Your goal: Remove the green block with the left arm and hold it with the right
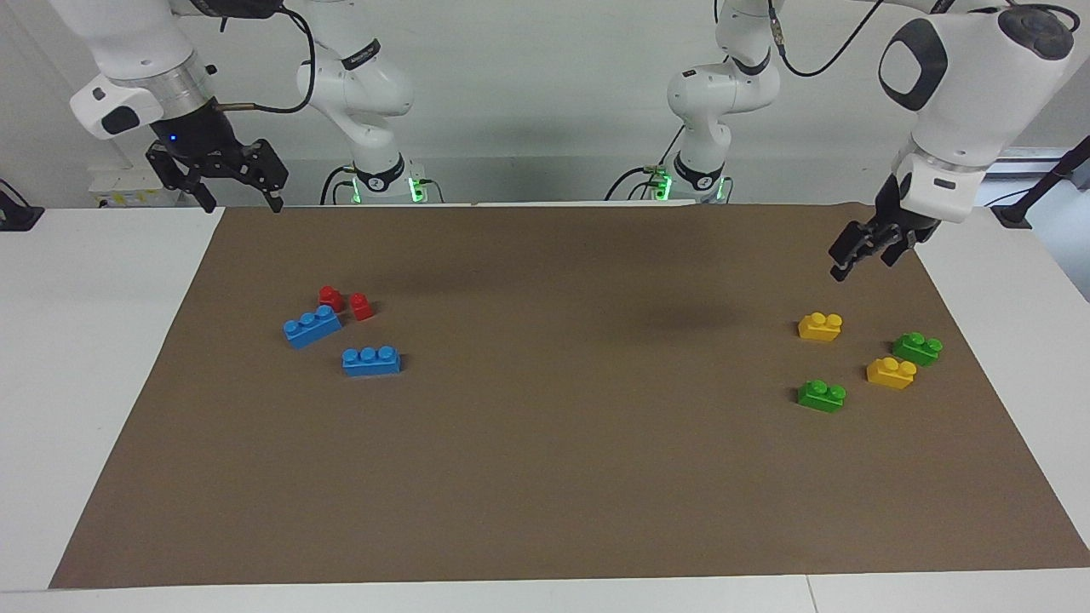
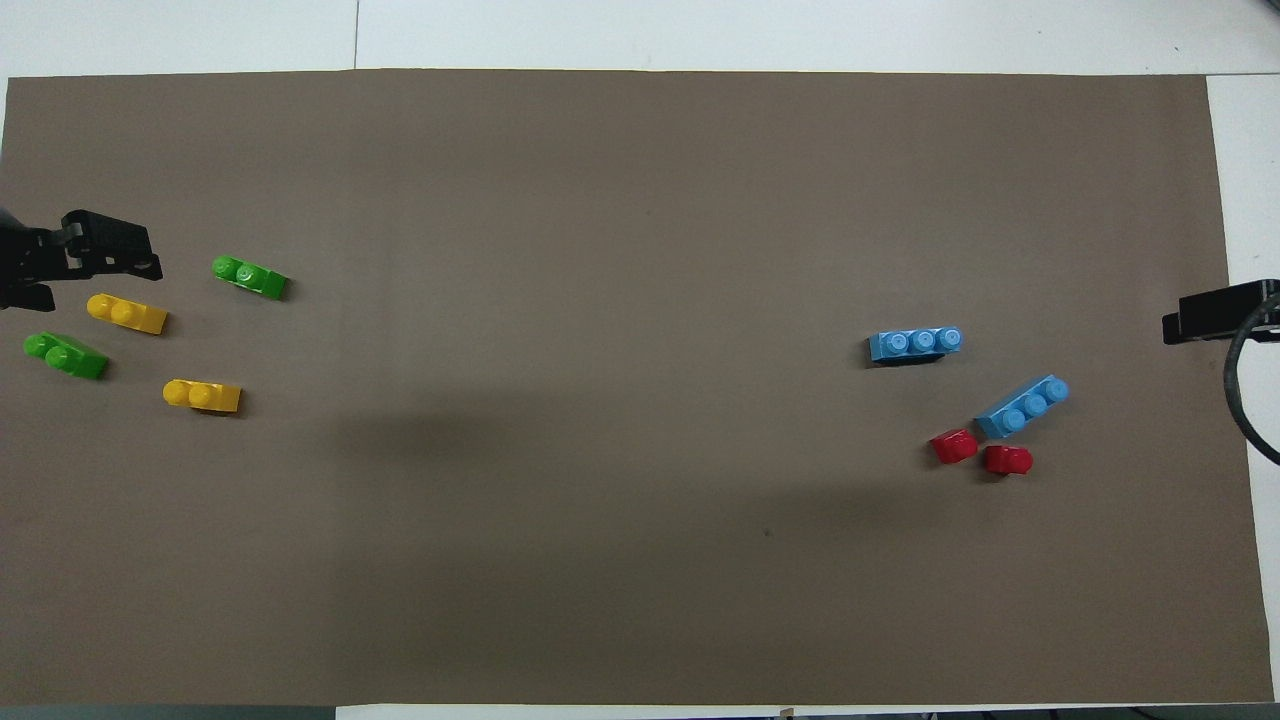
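Note:
Two green blocks lie on the brown mat at the left arm's end. One green block (image 1: 822, 396) (image 2: 250, 278) is the farthest of that group from the robots. The other green block (image 1: 917, 348) (image 2: 66, 356) lies near the mat's edge beside a yellow brick (image 1: 891, 373) (image 2: 127, 313). My left gripper (image 1: 858, 254) (image 2: 120, 255) hangs in the air over the mat above this group, open and empty, touching nothing. My right gripper (image 1: 243, 203) (image 2: 1195, 315) waits open and empty, raised over the mat's edge at the right arm's end.
A second yellow brick (image 1: 820, 326) (image 2: 202, 395) lies nearer to the robots than the green ones. Two blue three-stud bricks (image 1: 371, 360) (image 1: 312, 326) and two small red bricks (image 1: 345, 301) lie at the right arm's end. The brown mat (image 1: 545, 477) covers the white table.

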